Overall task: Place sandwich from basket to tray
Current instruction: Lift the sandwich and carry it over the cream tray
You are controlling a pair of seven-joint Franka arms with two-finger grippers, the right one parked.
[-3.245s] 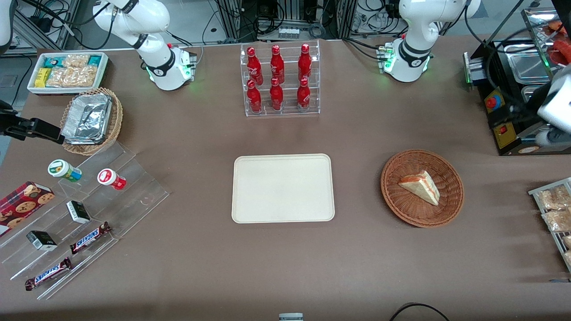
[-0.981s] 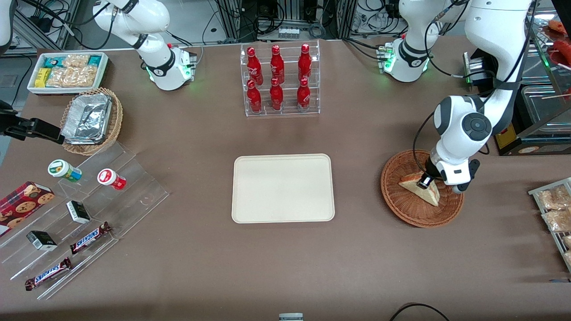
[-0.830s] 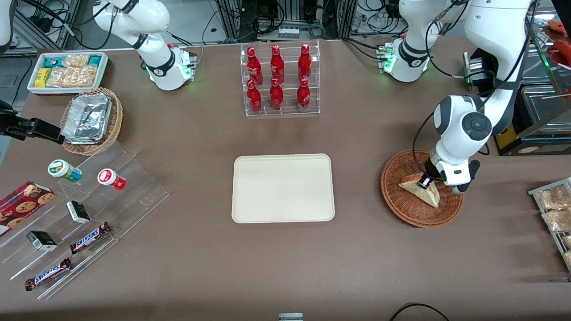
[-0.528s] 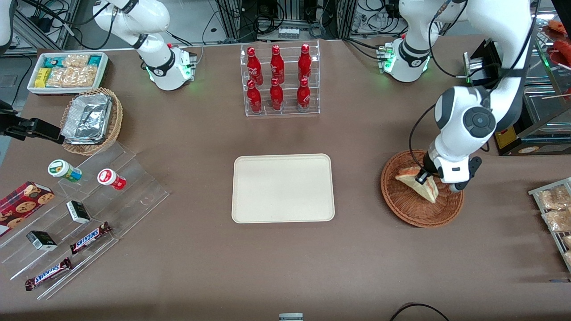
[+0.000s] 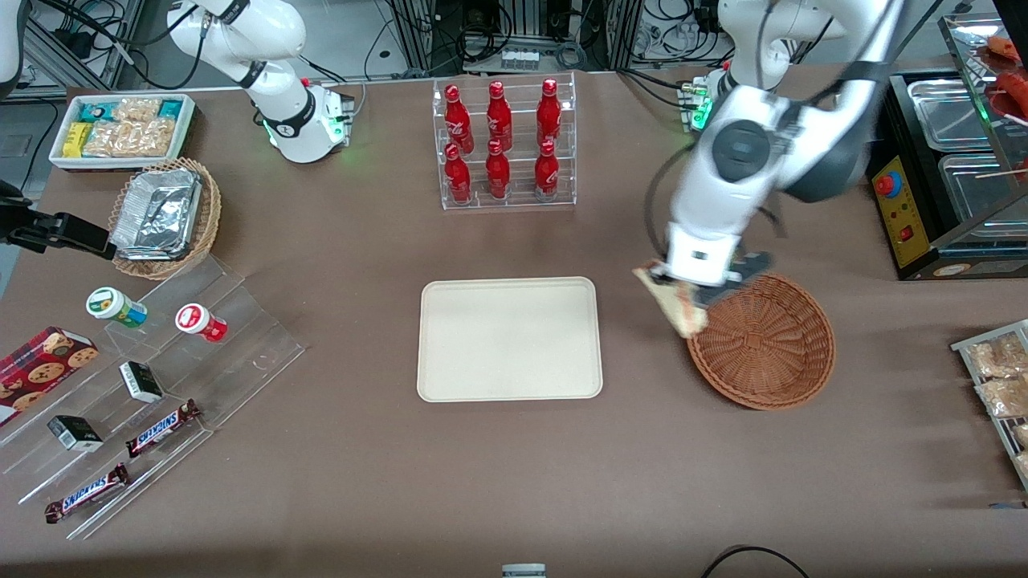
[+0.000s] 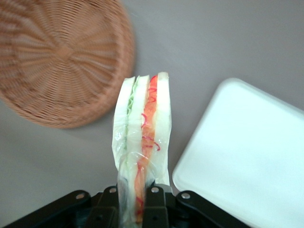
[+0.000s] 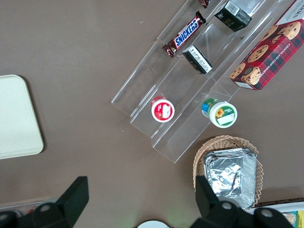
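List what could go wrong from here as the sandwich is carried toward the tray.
1. The tool pinches only one end of the sandwich, so most of the wedge hangs free; the layers could slide in the loose wrap or slip out mid-carry.
2. The sandwich hangs over bare table between the basket and the tray; a drop now would miss both.
3. Held on edge, it may topple when released.

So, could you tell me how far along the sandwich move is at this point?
Done: the basket is empty, and the sandwich is out of it. In hand: the gripper is shut on the sandwich and holds it above the table between basket and tray. Left: carry it over the tray, which has nothing on it, lower it and release.
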